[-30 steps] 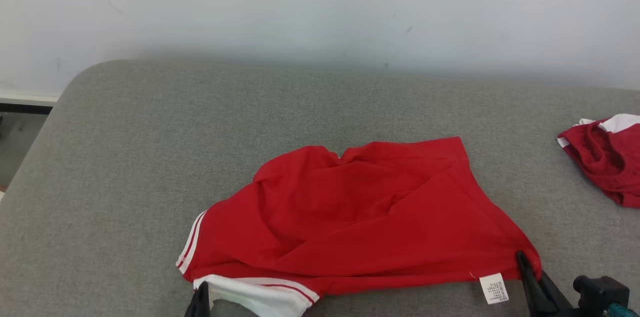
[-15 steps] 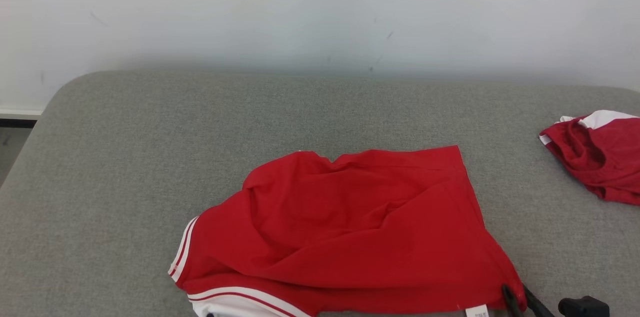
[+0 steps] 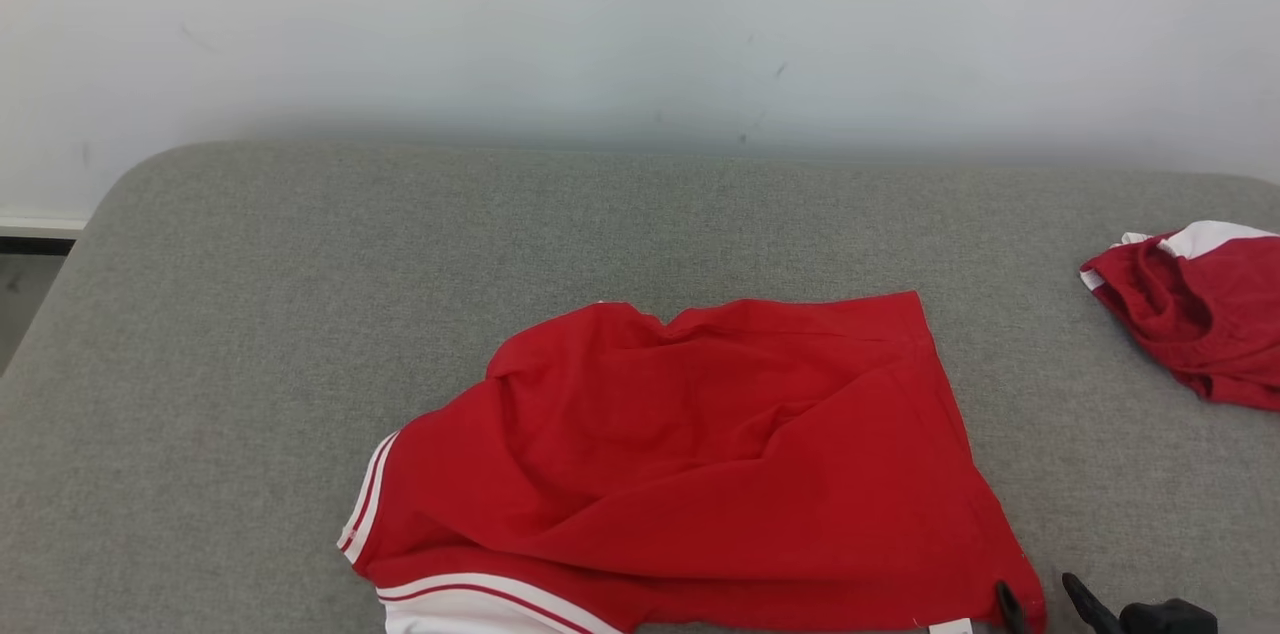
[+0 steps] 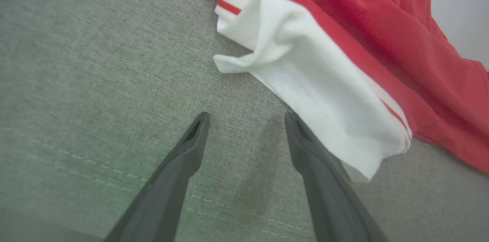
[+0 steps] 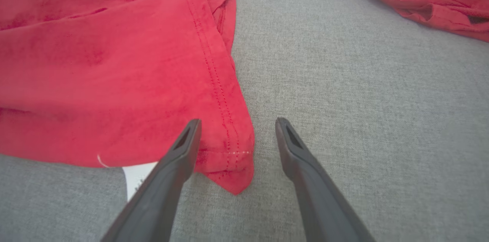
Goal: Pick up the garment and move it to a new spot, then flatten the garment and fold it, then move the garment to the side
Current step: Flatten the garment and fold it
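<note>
1. The garment (image 3: 690,454), bright red, lies on the grey cushion (image 3: 300,314). In the head view it sits at the middle of the cushion's near edge, creased and partly lapped over itself.
2. Its near left corner carries a white panel (image 4: 305,81) edged with thin red stripes. A white-striped cuff (image 3: 365,504) shows at the garment's left edge.
3. The left gripper (image 4: 246,120) stands spread wide and holds nothing. In its wrist view bare cushion lies between the two fingers. One finger (image 4: 317,165) sits at the edge of the white panel, and I cannot tell whether it touches the cloth.
4. The right gripper (image 5: 237,123) is also spread wide and pinches nothing. The garment's near right corner, with its stitched hem (image 5: 217,81), lies in the gap between the fingers. In the wrist view one finger crosses in front of the red cloth, and the other is over bare cushion.
5. A white label (image 5: 133,177) pokes out from under the red cloth just beside that corner.
6. In the head view the right gripper's dark tips show at the lower right, one on either side of the corner.
7. A second garment (image 3: 1190,314), darker red with a white patch, lies bunched at the cushion's right side, well apart from the first.
8. A pale wall (image 3: 640,14) stands behind the cushion.
</note>
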You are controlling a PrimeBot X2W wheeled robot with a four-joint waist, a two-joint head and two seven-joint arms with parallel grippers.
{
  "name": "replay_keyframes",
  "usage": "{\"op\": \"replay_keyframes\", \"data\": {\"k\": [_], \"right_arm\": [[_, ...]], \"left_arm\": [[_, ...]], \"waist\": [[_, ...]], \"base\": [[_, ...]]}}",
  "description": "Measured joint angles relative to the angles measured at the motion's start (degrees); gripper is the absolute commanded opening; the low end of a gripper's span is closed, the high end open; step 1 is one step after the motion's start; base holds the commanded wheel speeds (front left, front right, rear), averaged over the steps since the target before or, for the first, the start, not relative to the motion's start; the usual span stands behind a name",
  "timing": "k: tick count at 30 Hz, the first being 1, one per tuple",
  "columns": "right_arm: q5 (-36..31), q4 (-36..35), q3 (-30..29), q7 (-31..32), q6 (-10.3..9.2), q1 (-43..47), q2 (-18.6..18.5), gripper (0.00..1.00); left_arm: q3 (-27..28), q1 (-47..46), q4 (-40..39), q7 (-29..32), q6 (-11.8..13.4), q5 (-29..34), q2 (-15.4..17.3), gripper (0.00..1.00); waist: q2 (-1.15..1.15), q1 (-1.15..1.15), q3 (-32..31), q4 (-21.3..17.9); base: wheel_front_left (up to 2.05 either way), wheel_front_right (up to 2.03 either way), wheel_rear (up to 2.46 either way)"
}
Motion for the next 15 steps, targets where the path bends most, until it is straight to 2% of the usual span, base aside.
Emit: {"op": "replay_keyframes", "data": {"k": [4,6,7,8,9,10,11,12,13,14,15], "right_arm": [[0.0,1.5,0.2,0.8,0.0,0.0,0.6,0.98],[0.0,2.1,0.3,1.3,0.0,-0.1,0.8,0.93],[0.0,2.4,0.4,1.3,0.0,-0.1,0.9,0.86],[0.0,2.7,0.4,1.4,0.0,-0.1,1.0,0.71],[0.0,2.9,0.4,1.5,0.0,-0.1,1.0,0.38],[0.0,2.9,0.5,1.5,0.0,-0.1,1.1,0.2],[0.0,3.1,0.5,1.5,0.0,-0.2,1.1,0.0],[0.0,3.2,0.5,1.5,0.0,-0.3,1.1,0.0],[0.0,3.3,0.6,1.5,0.0,-0.4,1.1,0.0],[0.1,3.4,0.6,1.2,0.0,-0.6,1.2,0.0],[0.1,3.4,0.6,0.9,0.0,-0.7,1.2,0.0]], "left_arm": [[0.0,-0.9,1.4,0.0,-0.1,0.0,-0.1,1.0],[-0.1,-1.7,2.4,0.0,-0.5,-0.5,-0.1,1.0],[-0.3,-2.0,2.9,0.0,-0.6,-0.7,-0.1,1.0],[-0.6,-2.2,3.3,0.0,-0.6,-0.8,-0.1,1.0],[-0.7,-2.5,3.5,0.0,-0.7,-1.1,-0.1,1.0],[-0.9,-2.9,3.7,0.0,-1.0,-1.5,-0.1,1.0],[-1.2,-3.1,3.9,0.0,-1.1,-1.9,-0.1,0.92],[-1.9,-3.5,4.7,-0.2,-1.1,-2.9,0.0,0.49],[-2.3,-3.8,5.0,-0.2,-1.1,-3.4,0.0,0.33],[-2.5,-4.1,4.9,-0.2,-1.2,-3.3,0.1,0.0],[-2.7,-4.3,4.9,-0.2,-1.4,-3.6,0.1,0.0]], "waist": [[0.0,0.0,-0.1,0.2],[0.0,0.0,-0.2,0.4],[0.0,0.0,-0.2,0.4],[0.0,0.0,-0.3,0.5],[0.0,0.0,-0.3,0.5],[0.0,0.0,-0.2,0.4],[0.0,0.0,-0.2,0.4],[0.0,0.0,-0.2,0.4],[0.0,0.0,-0.2,0.4],[0.0,0.0,-0.2,0.4],[0.0,0.0,-0.2,0.4]], "base": [[0.0,0.0,0.0],[0.0,0.0,0.0],[0.0,0.0,0.0],[0.0,0.0,0.0],[0.0,0.0,0.0],[0.0,0.0,0.0],[0.0,0.0,0.0],[0.0,0.0,0.0],[0.0,0.0,0.0],[0.0,0.0,0.0],[0.0,0.0,0.0]]}}
